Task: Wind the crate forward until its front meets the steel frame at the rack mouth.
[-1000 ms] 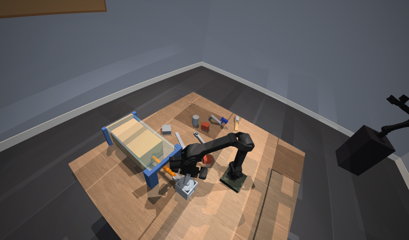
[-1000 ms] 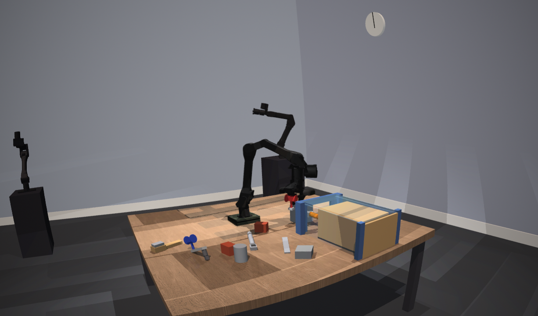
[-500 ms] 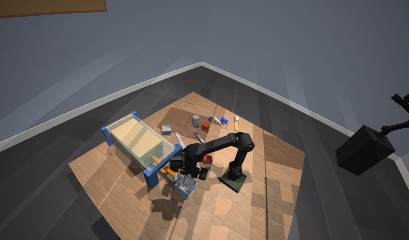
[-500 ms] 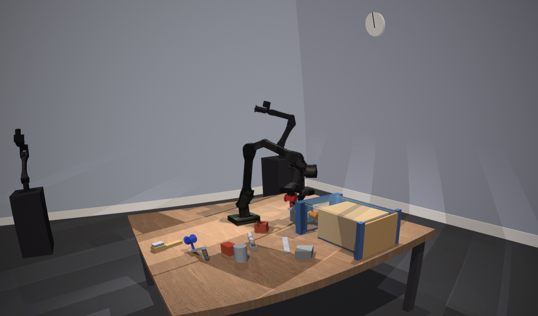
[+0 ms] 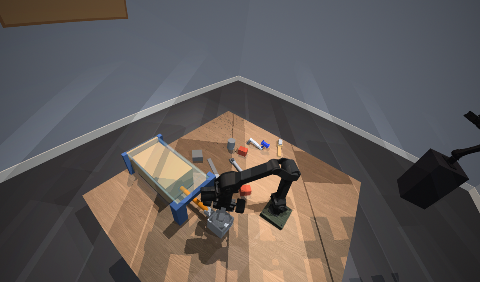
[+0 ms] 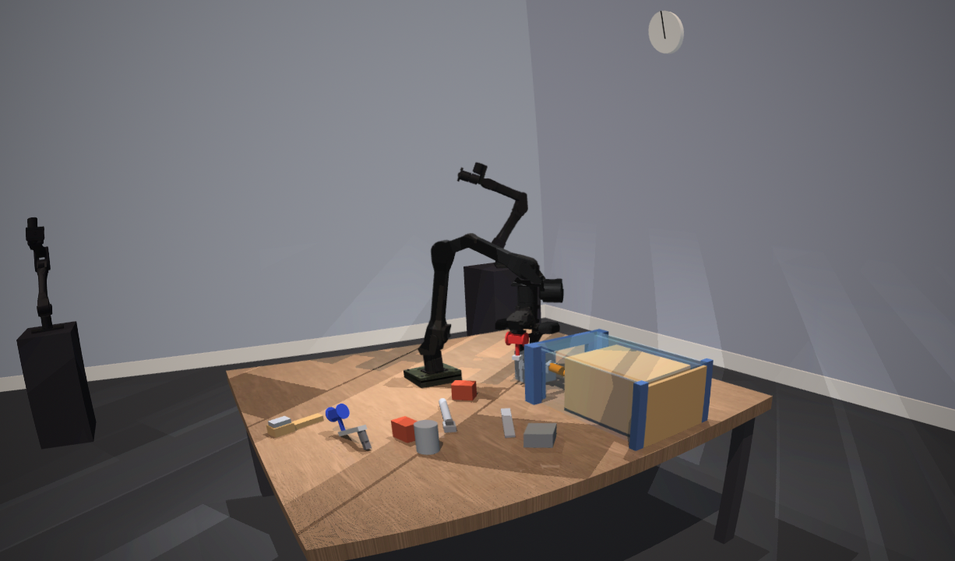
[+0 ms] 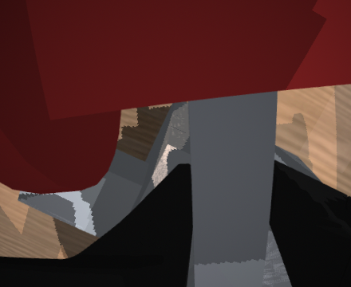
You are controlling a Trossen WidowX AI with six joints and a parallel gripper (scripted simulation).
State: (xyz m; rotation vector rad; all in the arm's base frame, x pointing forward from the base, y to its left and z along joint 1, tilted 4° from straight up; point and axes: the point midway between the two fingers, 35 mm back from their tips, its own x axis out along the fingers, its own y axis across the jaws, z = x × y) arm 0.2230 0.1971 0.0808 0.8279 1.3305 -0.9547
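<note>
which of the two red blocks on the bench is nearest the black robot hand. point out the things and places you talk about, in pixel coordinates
The red block (image 5: 246, 190) (image 6: 463, 389) closer to the dark green base plate (image 5: 280, 225) (image 6: 423, 381); the other sits beside the upright grey cylinder (image 5: 231, 144) (image 6: 426, 438).

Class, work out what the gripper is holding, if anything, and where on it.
The winch handle, by its grey bar, between the two black fingers.
</note>
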